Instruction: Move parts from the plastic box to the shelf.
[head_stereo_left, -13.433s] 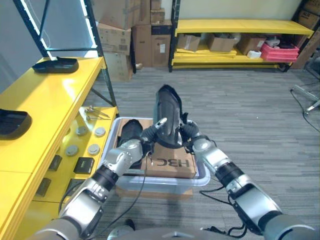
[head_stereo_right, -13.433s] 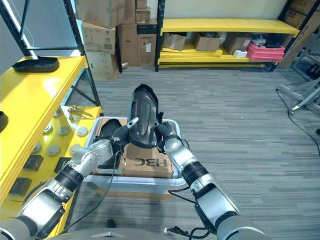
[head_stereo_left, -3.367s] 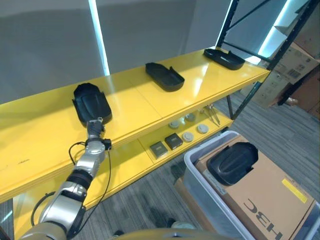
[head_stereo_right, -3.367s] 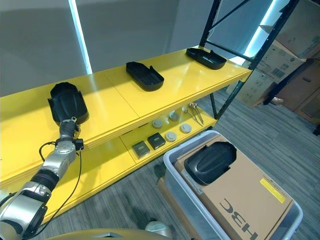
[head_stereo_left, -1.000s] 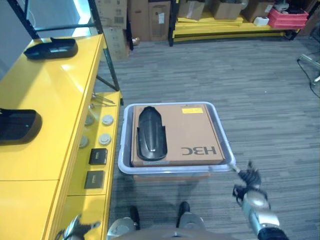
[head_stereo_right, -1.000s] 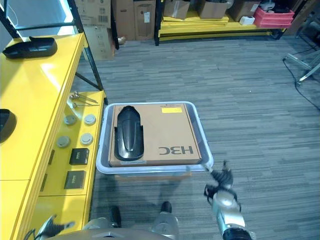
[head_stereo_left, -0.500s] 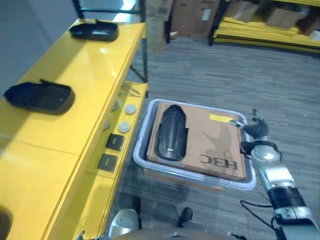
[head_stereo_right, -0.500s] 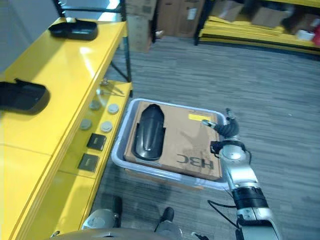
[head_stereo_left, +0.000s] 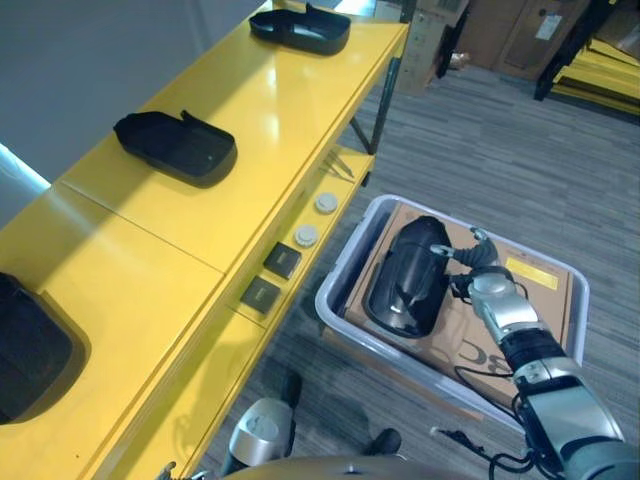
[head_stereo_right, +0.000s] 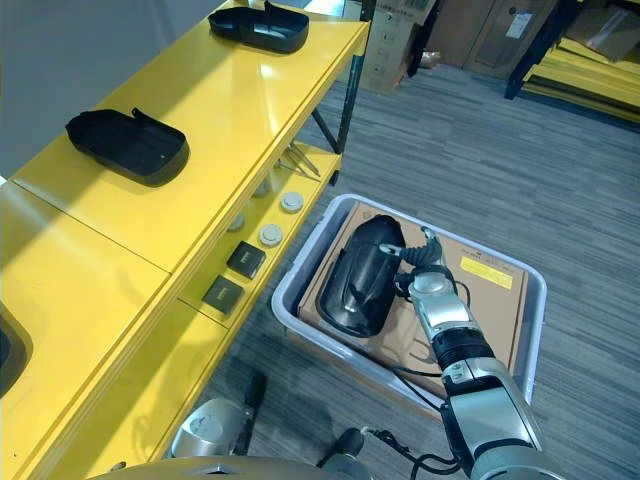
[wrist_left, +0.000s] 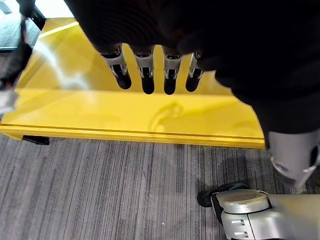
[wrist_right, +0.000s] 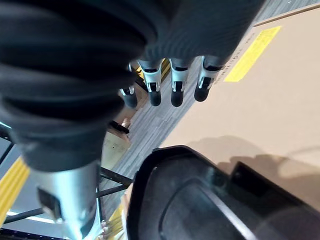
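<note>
A black moulded part (head_stereo_left: 406, 278) lies on a cardboard sheet (head_stereo_left: 541, 292) inside the clear plastic box (head_stereo_left: 343, 268) on the floor. My right hand (head_stereo_left: 484, 280) hovers at the part's right edge, over the cardboard. Its fingers (wrist_right: 175, 84) hang straight and hold nothing, with the part (wrist_right: 200, 200) just below them. Three more black parts rest on the yellow shelf (head_stereo_left: 250, 130): one at the far end (head_stereo_left: 300, 27), one in the middle (head_stereo_left: 176, 147), one at the near left (head_stereo_left: 25, 350). My left hand (wrist_left: 145, 71) hangs low beside a yellow shelf board, fingers straight and empty.
The shelf's lower level carries small round discs (head_stereo_left: 315, 218) and dark square pieces (head_stereo_left: 272, 276), close to the box's left wall. Grey carpet (head_stereo_left: 480, 150) stretches beyond the box. A dark shelf upright (head_stereo_left: 385, 85) stands at the shelf's far corner.
The camera has swung left toward the shelf. My right hand has moved from the box's far right corner across the cardboard to the black part's side.
</note>
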